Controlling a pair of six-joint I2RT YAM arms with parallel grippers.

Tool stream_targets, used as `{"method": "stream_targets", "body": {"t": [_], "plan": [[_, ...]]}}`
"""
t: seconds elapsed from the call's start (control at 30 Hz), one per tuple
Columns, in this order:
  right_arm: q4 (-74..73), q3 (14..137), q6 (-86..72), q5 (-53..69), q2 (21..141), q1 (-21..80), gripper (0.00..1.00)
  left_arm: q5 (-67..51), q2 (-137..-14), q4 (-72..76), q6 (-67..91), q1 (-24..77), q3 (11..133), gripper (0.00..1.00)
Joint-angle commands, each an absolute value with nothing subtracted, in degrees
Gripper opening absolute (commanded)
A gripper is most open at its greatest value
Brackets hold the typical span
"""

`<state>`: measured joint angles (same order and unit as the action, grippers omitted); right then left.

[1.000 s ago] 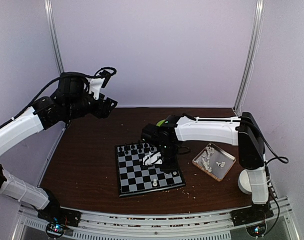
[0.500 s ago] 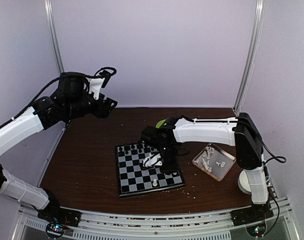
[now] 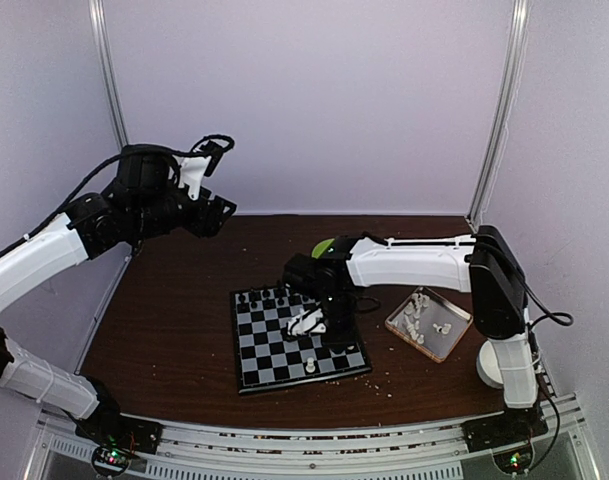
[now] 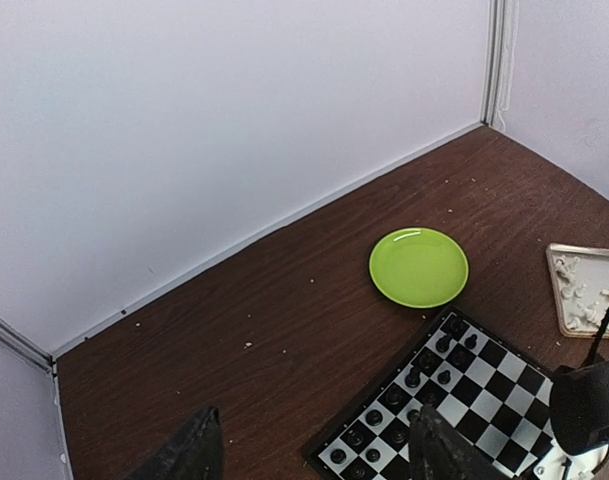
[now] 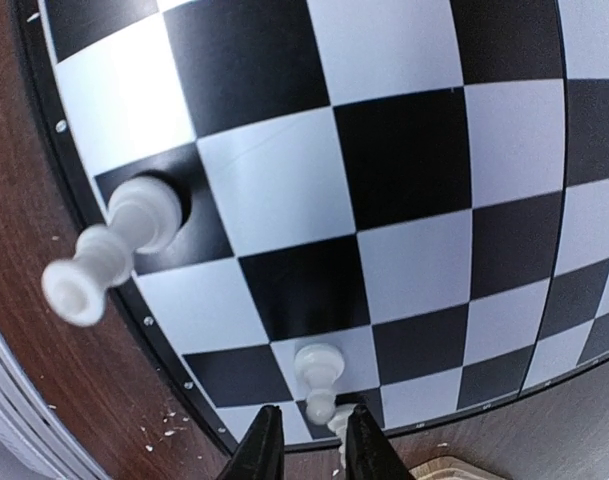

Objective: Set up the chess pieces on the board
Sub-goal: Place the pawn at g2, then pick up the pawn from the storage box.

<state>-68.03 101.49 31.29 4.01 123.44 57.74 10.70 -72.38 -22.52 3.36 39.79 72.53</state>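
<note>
The board [image 3: 259, 350] lies mid-table, with black chessmen [image 3: 269, 297] along its far edge and one white piece [image 3: 310, 367] near the front edge. My right gripper [image 3: 329, 335] hangs low over the board's right side. In the right wrist view its fingers [image 5: 262, 448] stand narrowly open on either side of a white pawn [image 5: 317, 368], which stands on a pale square without touching them. A second white piece [image 5: 336, 425] is half hidden by the right finger, and a taller white piece [image 5: 114, 250] stands at the rim. My left gripper [image 4: 314, 455] is open and empty, raised high at the far left.
A clear tray [image 3: 454, 335] holding several white chessmen [image 3: 420, 310] sits right of the board. A green plate [image 4: 419, 267] lies behind the board, mostly hidden by the right arm in the top view. White walls enclose the brown table [image 3: 164, 330].
The right gripper's fingers have parted slightly around the pawn after being shut. The right arm has settled a little lower over the board. The left arm has not moved.
</note>
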Motion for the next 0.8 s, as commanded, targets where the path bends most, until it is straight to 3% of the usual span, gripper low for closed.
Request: {"method": "stream_targets", "body": {"t": [0.0,0.2,0.47,0.77], "plan": [[-68.1,97.9,31.0,3.1,113.4,56.6,0.23,9.2,-73.1,-20.8,3.7,39.4,73.0,0.65],[-63.5,86.5,30.5,2.8,100.7,50.8,0.25,7.4,-74.9,-21.7,3.6,39.4,73.7,0.65],[-58.8,70.2,28.2,5.4,89.0,32.9,0.24,4.6,-76.8,-22.9,4.4,39.5,74.9,0.64],[-54.8,62.4,26.5,1.4,89.5,27.3,0.23,4.1,-77.9,-23.6,4.5,39.5,75.4,0.64]]}}
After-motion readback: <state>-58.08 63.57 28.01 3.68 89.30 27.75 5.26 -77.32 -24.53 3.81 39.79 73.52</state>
